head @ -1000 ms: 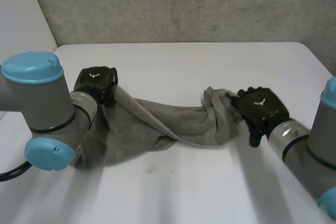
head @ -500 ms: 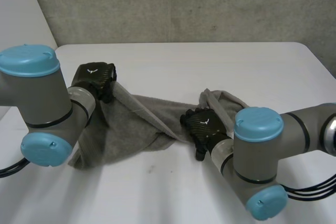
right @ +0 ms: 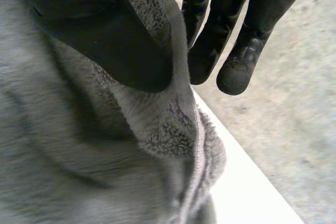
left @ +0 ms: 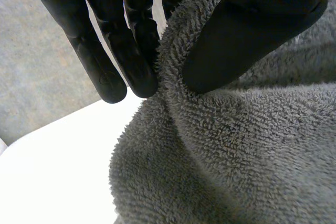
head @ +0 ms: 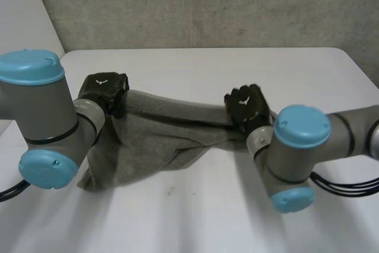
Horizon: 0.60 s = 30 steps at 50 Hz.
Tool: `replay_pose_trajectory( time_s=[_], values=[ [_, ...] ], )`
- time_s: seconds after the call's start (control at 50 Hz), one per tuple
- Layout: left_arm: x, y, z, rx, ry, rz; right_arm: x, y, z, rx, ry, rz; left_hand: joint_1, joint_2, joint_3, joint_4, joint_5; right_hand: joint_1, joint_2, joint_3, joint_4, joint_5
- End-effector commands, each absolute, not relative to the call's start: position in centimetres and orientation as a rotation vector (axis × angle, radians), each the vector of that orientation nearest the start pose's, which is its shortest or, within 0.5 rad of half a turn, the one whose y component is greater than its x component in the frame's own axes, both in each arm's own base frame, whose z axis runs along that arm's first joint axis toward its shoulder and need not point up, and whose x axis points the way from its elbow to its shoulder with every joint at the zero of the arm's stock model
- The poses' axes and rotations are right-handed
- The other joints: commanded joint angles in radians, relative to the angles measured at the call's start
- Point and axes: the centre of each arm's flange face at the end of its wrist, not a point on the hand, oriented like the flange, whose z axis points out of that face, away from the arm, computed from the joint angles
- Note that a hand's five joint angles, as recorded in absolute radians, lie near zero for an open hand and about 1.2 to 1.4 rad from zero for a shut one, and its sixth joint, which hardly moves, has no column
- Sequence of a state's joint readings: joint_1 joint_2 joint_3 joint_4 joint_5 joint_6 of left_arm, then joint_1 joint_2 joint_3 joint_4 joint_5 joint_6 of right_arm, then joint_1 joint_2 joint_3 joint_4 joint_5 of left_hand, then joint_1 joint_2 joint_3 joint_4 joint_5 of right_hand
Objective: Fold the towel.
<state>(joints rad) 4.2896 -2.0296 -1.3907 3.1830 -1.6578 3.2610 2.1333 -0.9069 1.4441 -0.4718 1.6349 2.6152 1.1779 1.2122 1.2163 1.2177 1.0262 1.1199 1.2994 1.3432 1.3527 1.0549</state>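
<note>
1. grasp state. the left hand (head: 105,90) is closed on the towel (head: 160,140): in the left wrist view its thumb (left: 252,35) presses a ridge of grey terry against the fingers (left: 131,51). the right hand (head: 246,106) grips the same way, with its thumb (right: 105,40) over a hemmed edge of the cloth and its fingers (right: 231,51) behind it (both are pinch grasps, not full wraps).

2. position of the workpiece. the towel spans the two hands as one raised, fairly taut upper edge. the left hand holds its end near the left edge of the table (head: 195,217), toward the far-left corner. the right hand holds the other end over the table's middle. below this edge the cloth hangs bunched and creased, and its lowest part rests on the table beside the left edge.

3. step in hand. judged from this layout, the towel is being stretched out by one edge in preparation for the first fold; no fold is laid yet.

4. next move, requirements. maintain both pinches. hold the raised edge level and taut so the hanging cloth drops free of creases. then carry that edge over the resting part toward the near edge of the table and align the edges before release.
</note>
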Motion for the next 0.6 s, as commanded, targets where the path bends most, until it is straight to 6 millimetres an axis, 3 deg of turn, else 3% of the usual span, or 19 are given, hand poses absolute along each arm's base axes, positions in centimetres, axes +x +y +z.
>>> replay_pose_trajectory(
  time_s=[0.02,0.04,0.06,0.08,0.18,0.32,0.42,0.46,0.5,0.54,0.58,0.6],
  values=[
    [-26.4,-27.7,22.4,0.654,2.542,-1.922,29.5,-29.9,23.1,-1.092,2.029,-2.265,0.218,0.184,0.180,0.179,0.196,0.276,0.097,0.053,0.044,0.167],
    [-26.1,-27.0,23.0,0.681,2.547,-1.889,29.0,-29.4,24.7,-1.116,2.055,-2.227,0.218,0.184,0.180,0.179,0.196,0.276,0.097,0.053,0.044,0.167],
    [-26.1,-27.0,23.0,0.682,2.547,-1.888,29.0,-29.4,24.7,-1.117,2.056,-2.226,0.218,0.184,0.180,0.179,0.196,0.276,0.097,0.053,0.044,0.167],
    [-25.8,-26.2,23.7,0.732,2.539,-1.836,28.5,-28.7,26.0,-1.154,2.081,-2.170,0.218,0.184,0.180,0.179,0.196,0.276,0.097,0.053,0.044,0.167],
    [-24.8,-24.2,24.3,0.913,2.478,-1.681,26.4,-27.5,27.5,-1.269,2.210,-1.957,0.218,0.184,0.180,0.179,0.196,0.276,0.097,0.053,0.044,0.167],
    [-24.8,-23.3,22.9,1.099,2.376,-1.578,26.1,-25.6,25.8,-1.438,2.290,-1.674,0.218,0.184,0.180,0.179,0.196,0.276,0.097,0.053,0.044,0.167],
    [-25.0,-23.6,19.8,1.152,2.397,-1.479,26.5,-26.4,21.4,-1.583,2.357,-1.497,0.218,0.184,0.180,0.179,0.196,0.276,0.097,0.053,0.044,0.167],
    [-25.5,-24.1,18.6,1.169,2.408,-1.457,26.6,-26.8,20.8,-1.619,2.362,-1.484,0.218,0.184,0.180,0.179,0.196,0.276,0.097,0.053,0.044,0.167],
    [-25.8,-24.7,18.7,1.161,2.396,-1.483,26.9,-27.4,20.5,-1.645,2.352,-1.507,0.218,0.184,0.180,0.179,0.196,0.276,0.097,0.053,0.044,0.167],
    [-26.1,-25.6,19.2,1.142,2.368,-1.537,27.2,-28.3,20.6,-1.640,2.357,-1.545,0.218,0.184,0.180,0.179,0.196,0.276,0.097,0.053,0.044,0.167],
    [-26.8,-28.2,21.8,1.061,2.261,-1.727,28.1,-31.2,22.4,-1.563,2.322,-1.780,0.218,0.184,0.180,0.179,0.196,0.276,0.097,0.053,0.044,0.167],
    [-26.8,-28.2,21.8,1.061,2.261,-1.728,28.1,-31.2,22.5,-1.562,2.322,-1.782,0.218,0.184,0.180,0.179,0.196,0.276,0.097,0.053,0.044,0.167]
  ],
)
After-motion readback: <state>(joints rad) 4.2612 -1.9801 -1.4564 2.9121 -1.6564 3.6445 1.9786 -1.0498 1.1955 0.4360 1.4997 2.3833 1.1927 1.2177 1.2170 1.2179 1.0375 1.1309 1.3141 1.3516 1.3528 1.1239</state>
